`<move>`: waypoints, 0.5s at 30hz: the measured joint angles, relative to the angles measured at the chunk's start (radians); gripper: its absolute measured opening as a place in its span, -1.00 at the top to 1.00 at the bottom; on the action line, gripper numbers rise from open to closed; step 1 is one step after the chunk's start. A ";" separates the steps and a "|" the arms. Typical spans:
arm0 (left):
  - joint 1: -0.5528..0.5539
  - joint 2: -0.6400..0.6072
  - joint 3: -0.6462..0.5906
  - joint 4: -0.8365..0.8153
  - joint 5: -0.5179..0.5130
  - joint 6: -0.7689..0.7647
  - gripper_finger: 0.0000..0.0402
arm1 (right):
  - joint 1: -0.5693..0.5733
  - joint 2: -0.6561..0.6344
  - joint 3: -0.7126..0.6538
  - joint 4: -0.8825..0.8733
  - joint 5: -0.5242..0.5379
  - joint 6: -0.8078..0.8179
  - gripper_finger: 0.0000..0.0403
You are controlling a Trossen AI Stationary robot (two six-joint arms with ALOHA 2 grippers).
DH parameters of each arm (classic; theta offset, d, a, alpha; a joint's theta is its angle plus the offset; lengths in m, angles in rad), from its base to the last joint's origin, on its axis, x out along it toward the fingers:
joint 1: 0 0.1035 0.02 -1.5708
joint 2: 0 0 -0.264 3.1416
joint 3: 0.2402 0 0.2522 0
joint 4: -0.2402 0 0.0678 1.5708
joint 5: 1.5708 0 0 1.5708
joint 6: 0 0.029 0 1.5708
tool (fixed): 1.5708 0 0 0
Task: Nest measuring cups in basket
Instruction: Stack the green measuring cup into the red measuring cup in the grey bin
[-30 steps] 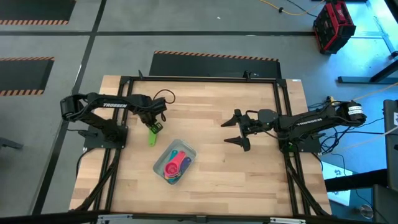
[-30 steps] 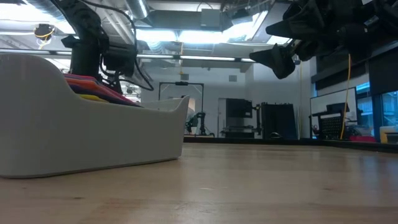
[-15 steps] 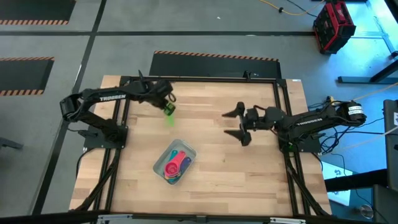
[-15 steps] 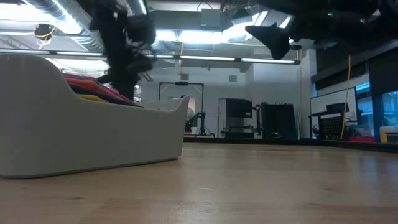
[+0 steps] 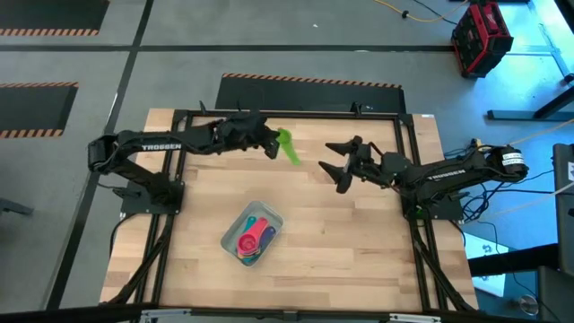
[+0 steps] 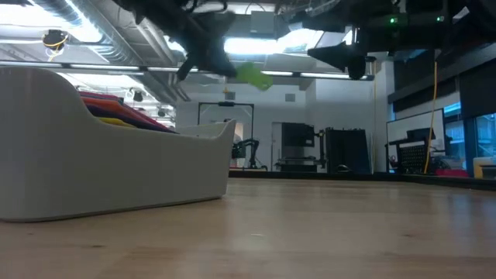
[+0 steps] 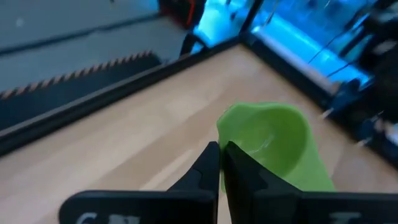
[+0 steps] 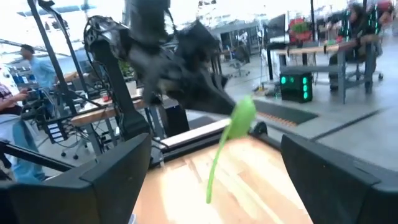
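Note:
My left gripper [image 5: 272, 147] is shut on the green measuring cup [image 5: 289, 146], high above the table's far middle; the pair also shows in the low view [image 6: 254, 75]. My right gripper [image 5: 334, 167] is open and empty a short way to the right of the cup, its fingers pointing toward it; the cup shows ahead between its fingers [image 8: 241, 116]. The pale basket [image 5: 269, 218] stands on the table nearer the front and holds several nested cups, among them red [image 5: 247, 242], teal and yellow. My left gripper pinches the near edge of the green cup [image 7: 231, 142] between its two shut fingers. The fingers reach at a downward slant from the table's left. The cup is lifted clear of the table and sticks out beyond the fingertips. Whether the fingers are on rim or handle, I cannot tell.
A black frame [image 5: 287, 114] runs along the table's far, left and right edges. Bare wood lies between the basket and the right arm's base [image 5: 430, 202]. In the low view the basket's wall [image 6: 108, 155] fills the left. People stand in the room beyond [image 8: 37, 68].
My left gripper has carried the green cup up from the table's left part toward the far edge and then toward the right, up to my right gripper. My right gripper has moved a little toward the far edge and turned toward the cup, staying open.

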 joint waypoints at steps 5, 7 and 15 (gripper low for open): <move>-0.095 0.000 0.000 0.099 -0.093 0.019 0.99 | 0.000 0.000 0.000 -0.057 -0.053 0.040 -0.80; -0.131 0.000 0.000 0.130 -0.119 0.033 0.99 | 0.000 0.000 0.000 -0.070 -0.089 0.040 -0.80; -0.218 0.000 0.000 0.247 -0.149 0.036 0.99 | 0.000 0.000 0.000 -0.073 -0.173 0.040 -0.80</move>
